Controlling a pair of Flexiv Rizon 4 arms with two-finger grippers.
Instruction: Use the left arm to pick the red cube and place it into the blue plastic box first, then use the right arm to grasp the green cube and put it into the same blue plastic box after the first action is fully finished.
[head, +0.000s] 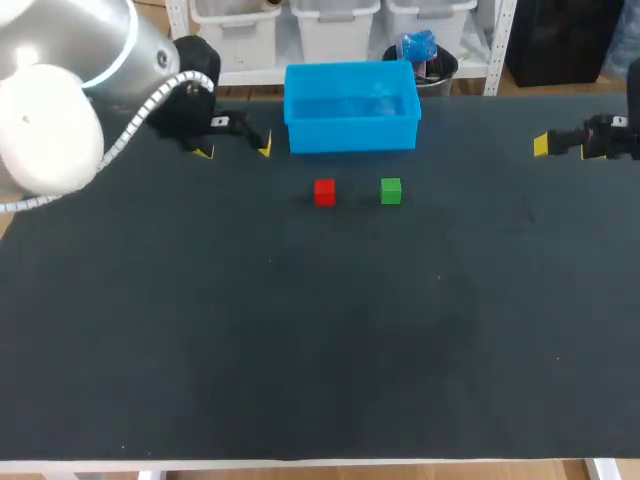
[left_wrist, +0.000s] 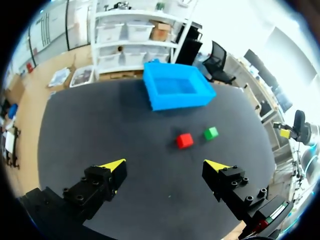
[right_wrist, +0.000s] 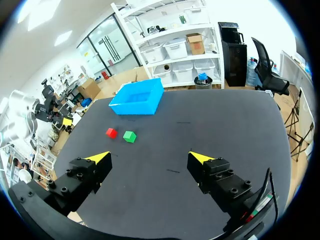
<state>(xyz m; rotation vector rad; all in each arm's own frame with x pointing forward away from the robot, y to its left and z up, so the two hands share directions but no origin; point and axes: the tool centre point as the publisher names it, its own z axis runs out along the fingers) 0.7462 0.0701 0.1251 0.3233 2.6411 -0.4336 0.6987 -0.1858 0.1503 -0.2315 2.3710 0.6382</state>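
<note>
The red cube (head: 324, 192) and the green cube (head: 391, 191) sit side by side on the black table, just in front of the blue plastic box (head: 351, 108), which looks empty. My left gripper (head: 234, 147) hovers open at the back left, beside the box, well apart from the red cube (left_wrist: 184, 140). In the left wrist view the gripper (left_wrist: 167, 165) has both cubes and the box (left_wrist: 176, 90) ahead of it. My right gripper (head: 541, 145) is at the far right edge, open (right_wrist: 151, 157), with the green cube (right_wrist: 129, 136) and red cube (right_wrist: 111, 132) far ahead.
The black table (head: 320, 330) stretches wide in front of the cubes, and its front edge runs along the bottom of the head view. My left arm's large white joint (head: 60, 100) fills the head view's upper left corner.
</note>
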